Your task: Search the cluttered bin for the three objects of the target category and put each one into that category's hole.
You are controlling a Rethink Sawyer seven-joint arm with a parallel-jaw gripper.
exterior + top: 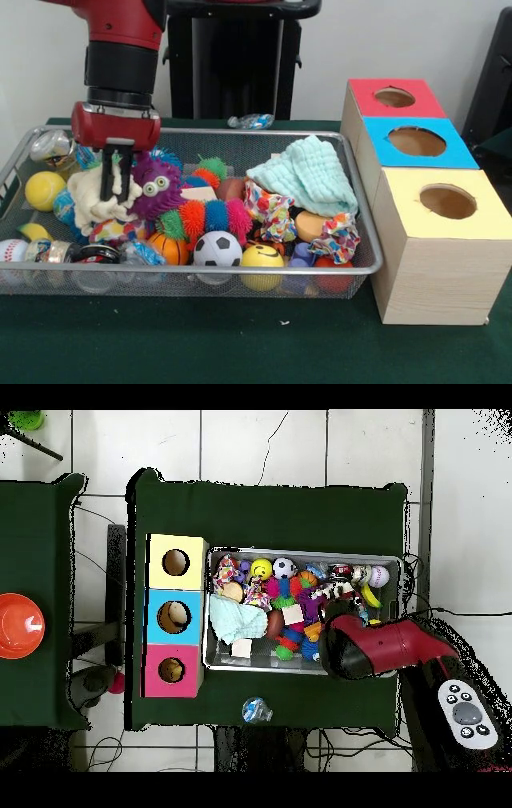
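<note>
A wire mesh bin [240,132] holds a heap of toys, balls and cloths. My gripper [117,192] reaches down into its left end, closed, with the fingertips set into a cream cloth. A purple googly-eyed plush [156,188] lies right beside it. To the right stand three wooden boxes with holes on top: a red one [394,97], a blue one [417,142] and a yellow one [448,202]. In the overhead view the red arm [375,649] covers the gripper, and the boxes [176,616] sit left of the bin [300,551].
The bin also holds a soccer ball [217,250], a smiley ball [262,256], a tennis ball [44,190], a mint cloth [308,172] and a glass jar [52,148]. A crumpled wrapper [252,122] lies behind the bin. An orange bowl [20,625] sits on a side table.
</note>
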